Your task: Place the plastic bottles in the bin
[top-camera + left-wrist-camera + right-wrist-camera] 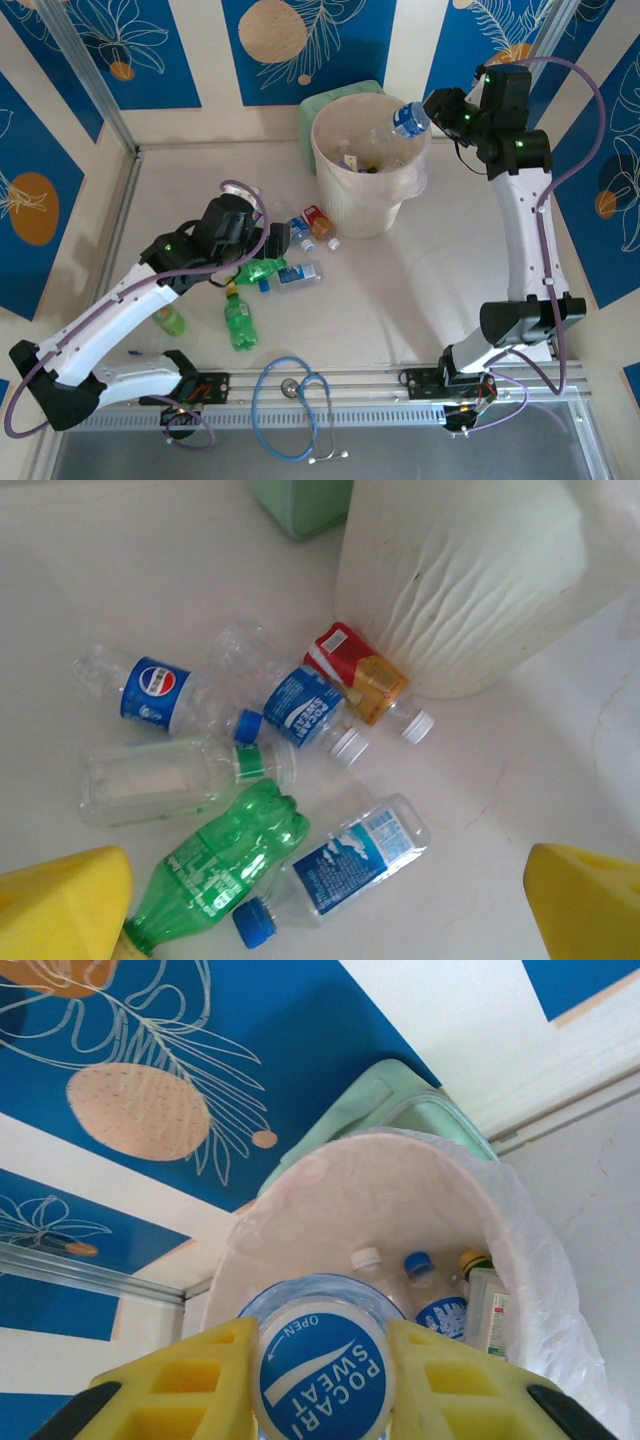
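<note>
Plastic bottles [225, 865] mostly lie loose on the tabletop [420, 280] just lower left of the bin [360, 210]: six clustered under the left fingers [60, 900], which hang spread wide above them, probably lining up a pick, plus two green ones [240, 322] nearer the lower left of the top view. Right fingers [180, 1385] pinch one Pocari Sweat bottle [322, 1370] by its cap over the bin's mouth, upper centre, likely so it drops straight in. At least three bottles sit inside; one bin, one stethoscope [290, 400] at the bottom edge.
</note>
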